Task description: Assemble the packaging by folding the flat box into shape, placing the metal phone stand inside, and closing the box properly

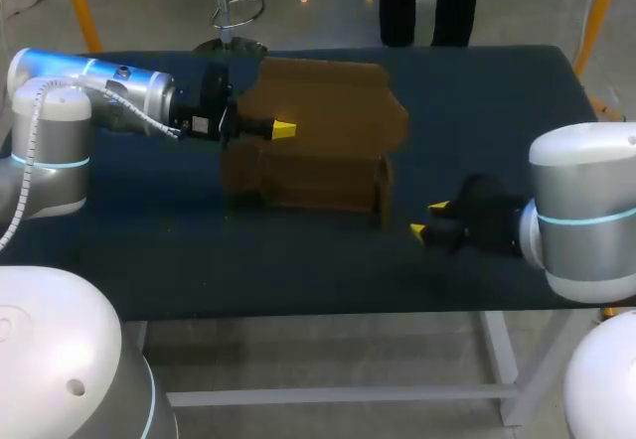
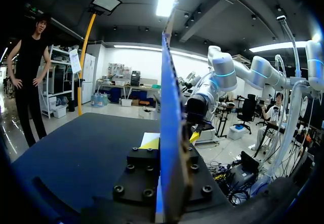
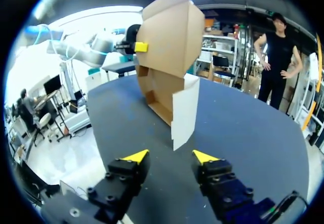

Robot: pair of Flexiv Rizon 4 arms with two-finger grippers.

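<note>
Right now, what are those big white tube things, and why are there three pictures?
Those are two robot arms: a left arm and a right arm. Each ends in a pinching tool with yellow tips. One picture looks down from above the table. The other two come from little cameras on each arm's wrist. On the dark table stands a brown cardboard box, half folded. The left tool pinches one of its flaps. The right tool is open and holds nothing, near the box but not touching it.
</note>
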